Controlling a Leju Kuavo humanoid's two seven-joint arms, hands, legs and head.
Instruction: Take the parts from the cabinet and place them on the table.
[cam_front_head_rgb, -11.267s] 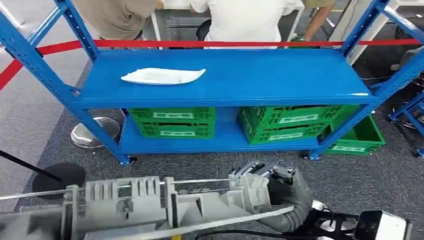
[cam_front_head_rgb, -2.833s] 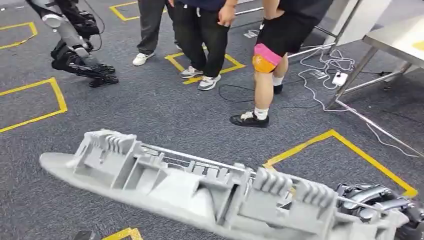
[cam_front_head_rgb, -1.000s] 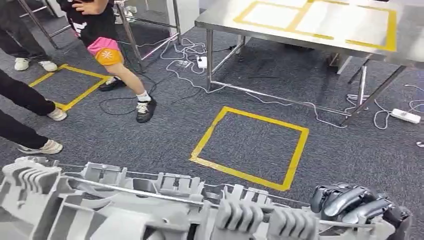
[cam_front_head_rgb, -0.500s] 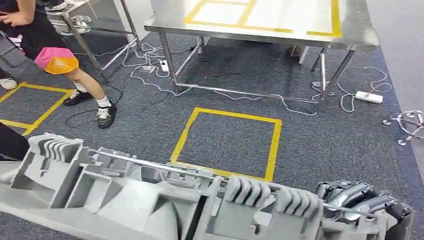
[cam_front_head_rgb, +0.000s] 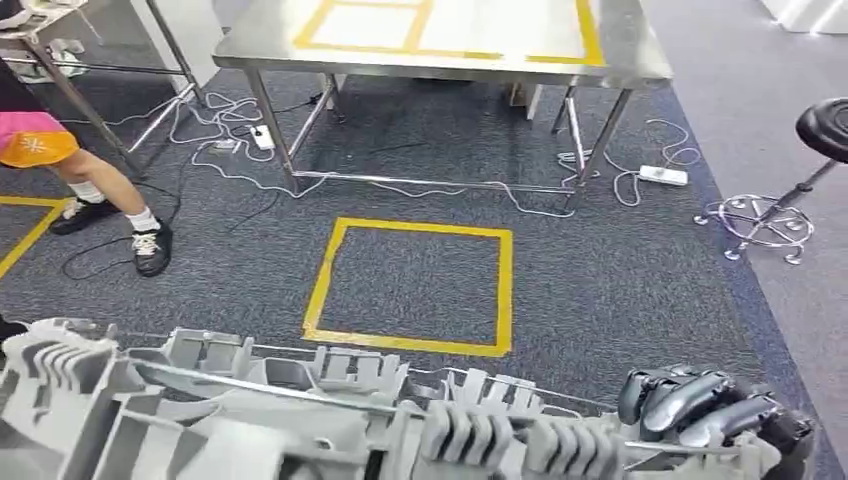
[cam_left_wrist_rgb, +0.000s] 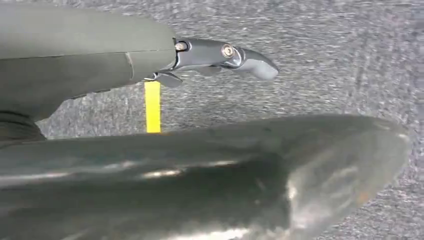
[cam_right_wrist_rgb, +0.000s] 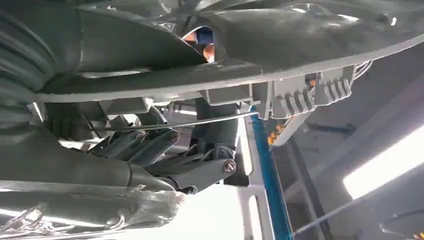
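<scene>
While the robot turns, the steel counter (cam_front_head_rgb: 620, 62) has swung from the right of the head view toward its middle over the last second, so the camera has moved, not the furniture; the carry looks well along, with walking and setting down left. The long grey part (cam_front_head_rgb: 300, 420) lies crosswise low in the head view, ribbed side up. The right hand (cam_front_head_rgb: 700, 405) holds its right end, dark fingers (cam_front_head_rgb: 668, 395) curled over the edge. The left hand (cam_left_wrist_rgb: 100, 60) lies against the part's smooth side in its wrist view, one finger extended beyond it; whether it truly grips cannot be told. Ahead lies open carpet with a yellow taped square (cam_front_head_rgb: 410, 285). Cables (cam_front_head_rgb: 400, 185) trail around the counter's legs, a stool (cam_front_head_rgb: 790, 190) stands to the right, and a person's leg (cam_front_head_rgb: 90, 195) to the left. The part is wide, so its ends probably need watching near both.
</scene>
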